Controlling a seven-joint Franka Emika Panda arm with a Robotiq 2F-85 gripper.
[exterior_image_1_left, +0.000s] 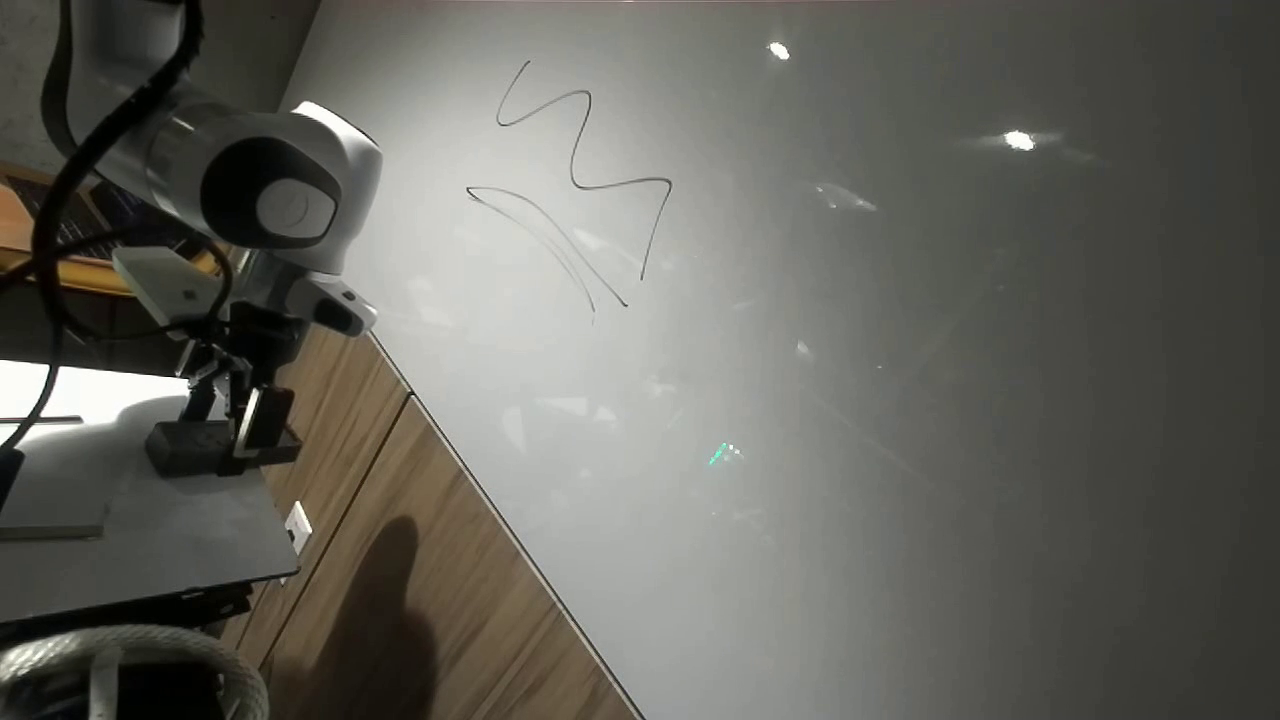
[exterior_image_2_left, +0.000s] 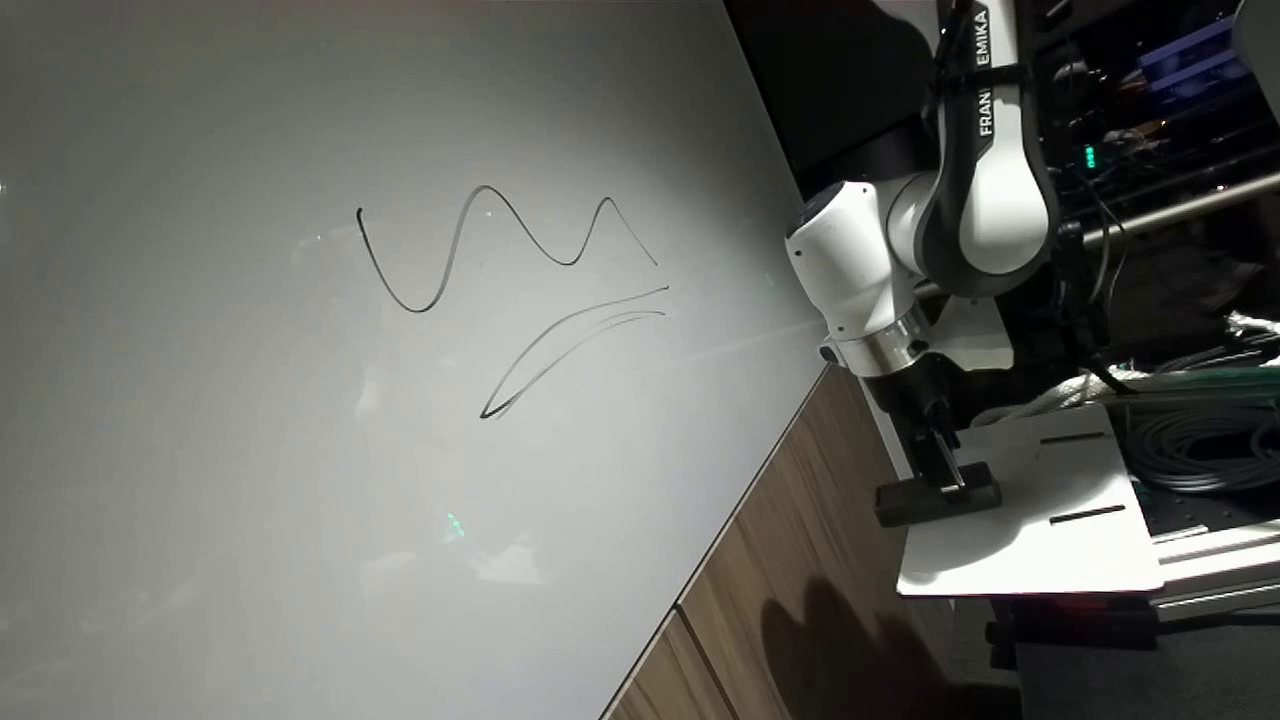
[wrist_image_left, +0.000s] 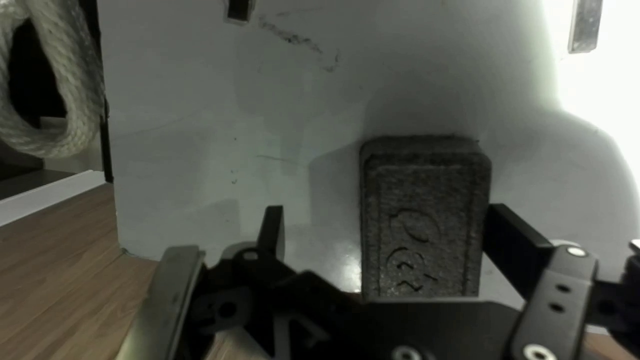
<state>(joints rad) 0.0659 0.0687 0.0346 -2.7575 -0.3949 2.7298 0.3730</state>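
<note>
Both exterior views: set back, above desk level, facing whiteboard slantwise from opposite sides of arm, putting it at 10 o'clock or 2 o'clock; shared: marker lines
Wrist view: close, looking down on desk, end effector at 6 o'clock; dark block shared with both exterior views

the robot arm is white with fat, round joints and black bits. on a black strip, white letters say emika, and a black band hides part of the word beside it. a thick black cable runs along the arm. there is a silver ring, then a black and grey gripper with round silver screws
</note>
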